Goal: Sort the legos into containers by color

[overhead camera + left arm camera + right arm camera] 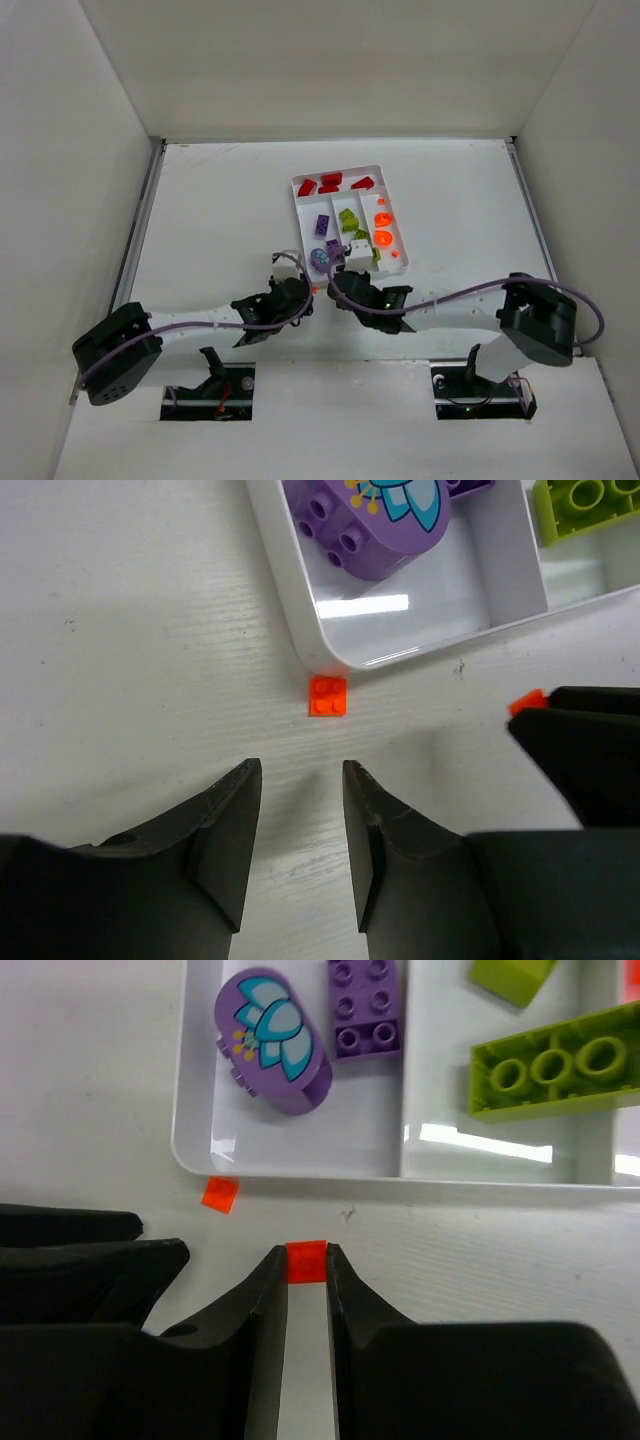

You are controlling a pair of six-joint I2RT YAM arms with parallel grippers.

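- Two orange legos sit outside the tray (pixel 300 1178), one held up in the right gripper, the other on the table (pixel 120 630) just off its near corner, beside the purple section.
- The right gripper (pixel 306 1256) is clamped on one, the pinched orange brick (pixel 307 1263). The bite is at the very fingertips only, so the brick could twist or pop out on the lift.
- The left gripper (pixel 300 775) has its jaws narrowly apart with nothing between them. It hangs just short of the loose orange brick (pixel 328 696).
- That brick lies almost against the tray's corner rim. A finger could land on the rim, tip the tray, or shove the brick sideways instead of straddling it.
- The narrow gap leaves little margin around the brick. An off-centre descent would likely push it rather than grab it.
- Both grippers are close side by side. If they move at once, the fingers could clash and knock the held brick loose.
- The orange section (pixel 390 228) is the far long lane from here. The carry crosses purple and lime, so an early slip puts orange in the wrong colour.
- The purple oval piece (pixel 272 1040) sits near that corner, and a low pass could clip it.
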